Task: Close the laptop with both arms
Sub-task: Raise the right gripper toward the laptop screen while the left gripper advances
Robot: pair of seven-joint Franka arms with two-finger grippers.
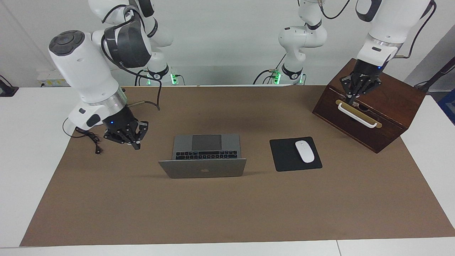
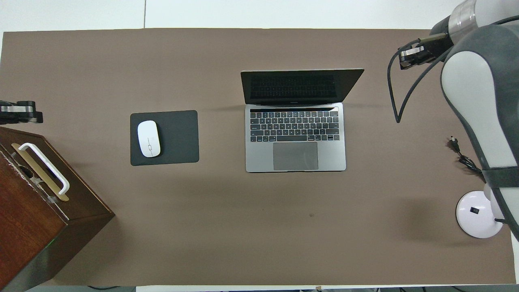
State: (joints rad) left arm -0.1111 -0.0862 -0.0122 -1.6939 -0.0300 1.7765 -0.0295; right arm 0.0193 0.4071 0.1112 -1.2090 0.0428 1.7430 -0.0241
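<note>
The silver-grey laptop [image 1: 204, 156] stands open in the middle of the brown mat, its lid with the dark apple logo raised on the side farther from the robots. In the overhead view its black keys and grey trackpad [image 2: 296, 134] show. My right gripper [image 1: 129, 137] hangs high over the mat beside the laptop, toward the right arm's end, apart from it; it also shows in the overhead view [image 2: 411, 56]. My left gripper [image 1: 355, 94] is high over the mat beside the wooden box, well away from the laptop; it also shows in the overhead view [image 2: 18, 112].
A black mouse pad [image 1: 284, 156] with a white mouse [image 1: 304, 151] lies beside the laptop toward the left arm's end. A dark wooden box [image 1: 391, 106] with a white handle stands at that end. A white lamp base [image 2: 476, 215] and a black cable [image 1: 94, 138] lie at the right arm's end.
</note>
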